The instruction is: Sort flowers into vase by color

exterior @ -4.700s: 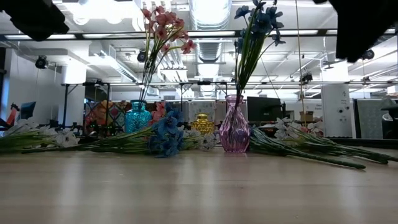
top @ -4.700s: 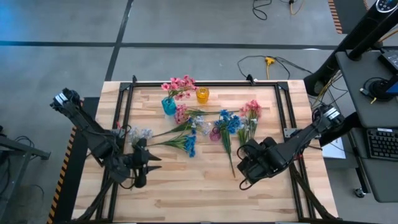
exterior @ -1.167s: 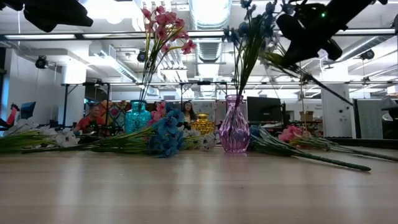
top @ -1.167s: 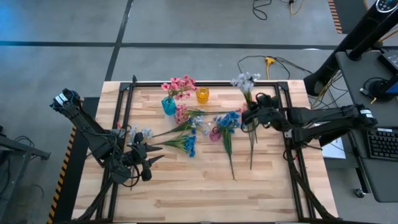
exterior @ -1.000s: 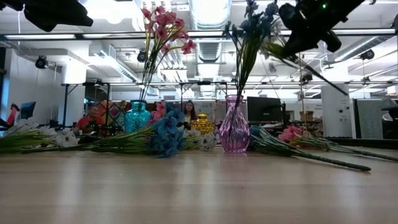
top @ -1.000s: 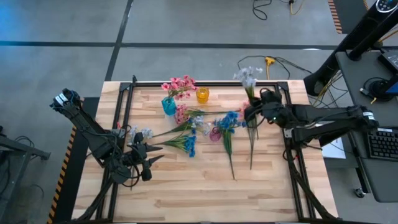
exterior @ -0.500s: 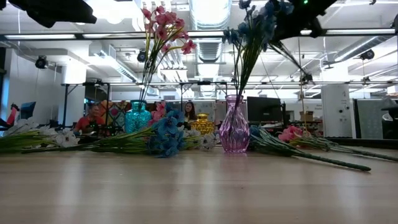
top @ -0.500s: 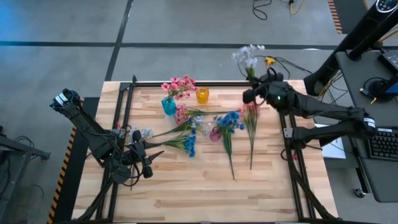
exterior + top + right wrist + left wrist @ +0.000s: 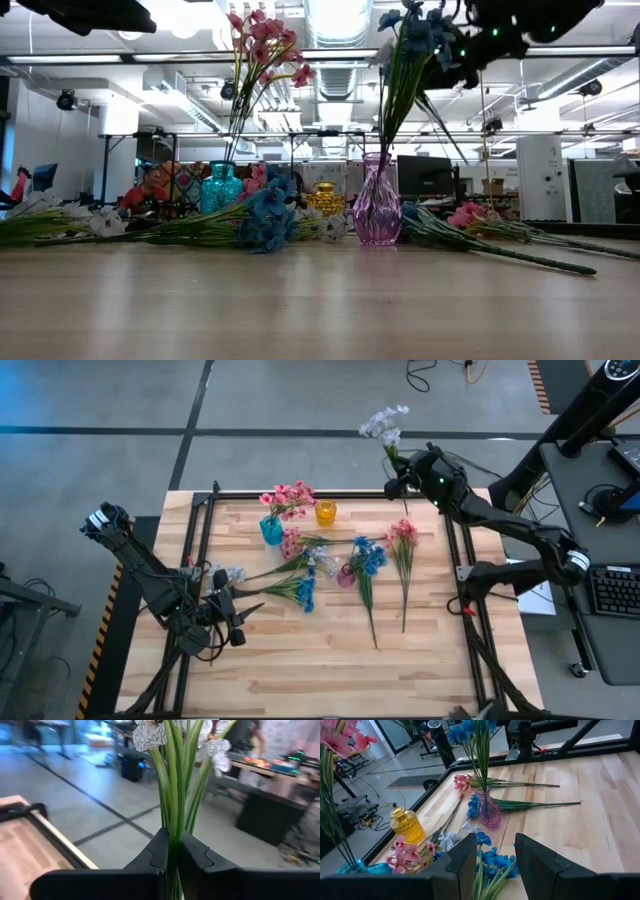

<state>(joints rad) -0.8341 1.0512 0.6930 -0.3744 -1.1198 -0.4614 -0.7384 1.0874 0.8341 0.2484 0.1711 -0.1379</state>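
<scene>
White-lavender flowers [image 9: 385, 424] lifted off-table, stem seemingly pinched; pink flowers [image 9: 287, 497] upright in vase.

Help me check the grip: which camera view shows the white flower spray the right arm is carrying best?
The right wrist view: the white flower spray has its stems pinched in the right gripper, whose jaws are shut on them. The high view shows it whole but small, beyond the table's far edge. The low and left wrist views don't show it clearly.
</scene>
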